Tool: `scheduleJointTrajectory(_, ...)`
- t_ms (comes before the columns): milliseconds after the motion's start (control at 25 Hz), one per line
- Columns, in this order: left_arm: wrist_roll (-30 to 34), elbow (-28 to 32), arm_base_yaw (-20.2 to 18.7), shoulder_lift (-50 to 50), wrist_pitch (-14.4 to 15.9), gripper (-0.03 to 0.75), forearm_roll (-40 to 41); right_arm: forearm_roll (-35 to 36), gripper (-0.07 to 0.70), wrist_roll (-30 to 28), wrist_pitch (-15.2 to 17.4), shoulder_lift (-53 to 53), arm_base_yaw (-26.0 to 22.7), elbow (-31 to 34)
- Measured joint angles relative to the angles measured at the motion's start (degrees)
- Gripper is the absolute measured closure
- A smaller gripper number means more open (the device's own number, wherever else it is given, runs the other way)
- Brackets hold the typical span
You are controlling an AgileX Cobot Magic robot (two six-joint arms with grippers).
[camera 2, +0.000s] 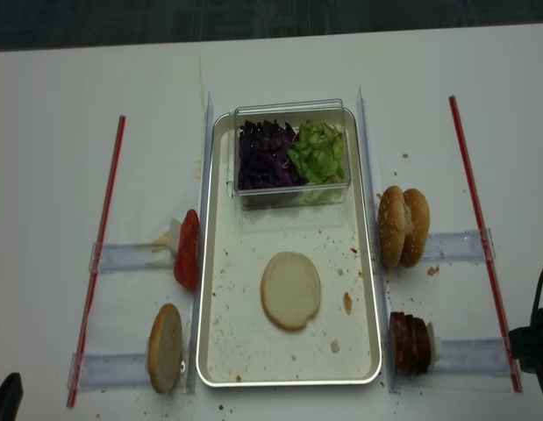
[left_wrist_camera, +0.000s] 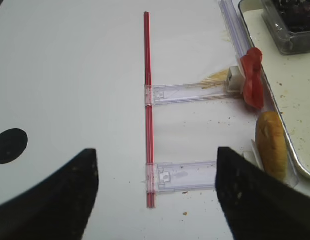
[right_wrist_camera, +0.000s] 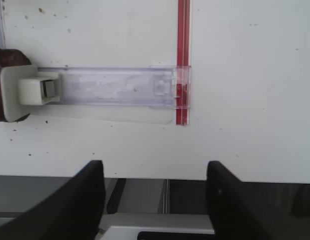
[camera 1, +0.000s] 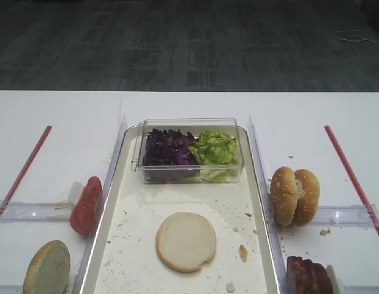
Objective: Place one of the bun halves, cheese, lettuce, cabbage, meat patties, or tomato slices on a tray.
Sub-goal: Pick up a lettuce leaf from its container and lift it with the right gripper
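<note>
While one of the bun halves [camera 2: 291, 290] is lying cut face up mid-tray [camera 2: 220, 351], only the realsense view is showing the right gripper [camera 2: 539, 346] at three o'clock, jaws wide; the left gripper [left_wrist_camera: 157, 200] is gaping empty.

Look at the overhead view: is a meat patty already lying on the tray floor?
No, only one bun half lies cut face up on the tray; the meat patties stand outside it.

Meat patties [camera 1: 308, 276] cropped at bottom edge
</note>
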Motion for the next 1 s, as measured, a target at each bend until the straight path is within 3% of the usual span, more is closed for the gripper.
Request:
scheduleJointTrajectory(720, 0.0, 0.0, 0.0, 0.0, 0.0, 0.225, 0.0, 0.1, 0.150, 0.0, -1.0, 1.1, 0.0, -0.2)
scheduleJointTrajectory(1000, 0.0, 0.0, 0.0, 0.0, 0.0, 0.225, 0.0, 0.2, 0.150, -0.1, -2.6, 9.5, 0.0, -1.8)
